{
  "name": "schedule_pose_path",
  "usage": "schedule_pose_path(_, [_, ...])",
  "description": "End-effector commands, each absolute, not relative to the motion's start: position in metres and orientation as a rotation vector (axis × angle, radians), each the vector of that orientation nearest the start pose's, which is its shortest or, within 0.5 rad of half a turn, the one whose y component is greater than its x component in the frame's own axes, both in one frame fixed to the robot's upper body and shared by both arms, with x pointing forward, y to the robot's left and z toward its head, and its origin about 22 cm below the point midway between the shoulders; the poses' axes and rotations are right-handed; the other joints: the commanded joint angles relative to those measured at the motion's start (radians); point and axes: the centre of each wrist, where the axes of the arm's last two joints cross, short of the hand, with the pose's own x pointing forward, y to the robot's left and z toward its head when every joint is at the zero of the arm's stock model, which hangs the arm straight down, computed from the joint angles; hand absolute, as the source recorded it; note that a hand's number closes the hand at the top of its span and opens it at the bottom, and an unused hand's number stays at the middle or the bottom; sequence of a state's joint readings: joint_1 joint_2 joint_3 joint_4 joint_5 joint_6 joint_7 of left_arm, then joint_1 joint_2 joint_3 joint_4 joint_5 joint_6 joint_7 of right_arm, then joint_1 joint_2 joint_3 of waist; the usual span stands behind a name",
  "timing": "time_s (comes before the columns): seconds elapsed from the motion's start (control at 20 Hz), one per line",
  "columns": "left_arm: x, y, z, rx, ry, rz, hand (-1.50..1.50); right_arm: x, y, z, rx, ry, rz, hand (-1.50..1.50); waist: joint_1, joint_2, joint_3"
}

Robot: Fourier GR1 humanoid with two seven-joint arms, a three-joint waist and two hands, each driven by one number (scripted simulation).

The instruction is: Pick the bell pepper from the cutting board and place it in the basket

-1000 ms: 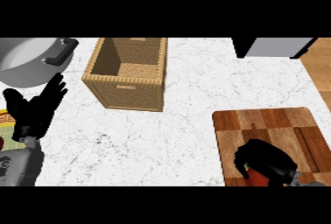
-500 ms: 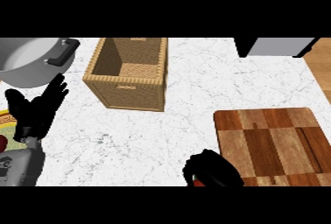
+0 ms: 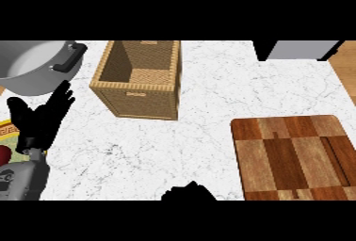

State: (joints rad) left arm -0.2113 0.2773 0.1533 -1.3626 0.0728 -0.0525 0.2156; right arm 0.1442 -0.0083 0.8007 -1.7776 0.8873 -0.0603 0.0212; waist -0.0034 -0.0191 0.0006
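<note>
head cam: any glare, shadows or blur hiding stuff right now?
Head view: flat, even light, no glare or blur; the basket only shades its own inside. Framing is what hides things: the right hand shows only as a dark tip at the bottom edge, and no bell pepper is visible; cutting board bare.

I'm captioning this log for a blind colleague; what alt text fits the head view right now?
A wooden cutting board lies bare at the right of a white marble counter, and a wicker basket stands at upper left beside a grey pot. The left hand rests open at the left edge; only a dark tip of the right hand shows at the bottom.
</note>
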Motion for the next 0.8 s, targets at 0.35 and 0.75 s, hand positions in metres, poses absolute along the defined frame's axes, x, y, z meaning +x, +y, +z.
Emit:
schedule_pose_path(0.35, [0.293, 0.327, 0.038, 0.213, -1.367, -0.076, 0.0, 0.124, -0.036, 0.065, -0.289, -1.905, 0.758, 1.5, 0.001, -0.002, -0.009])
schedule_pose_path(0.75, [0.295, 0.317, 0.037, 0.184, -1.375, -0.086, 0.0, 0.143, -0.032, 0.078, -0.435, -1.941, 0.622, 1.5, 0.028, 0.004, -0.011])
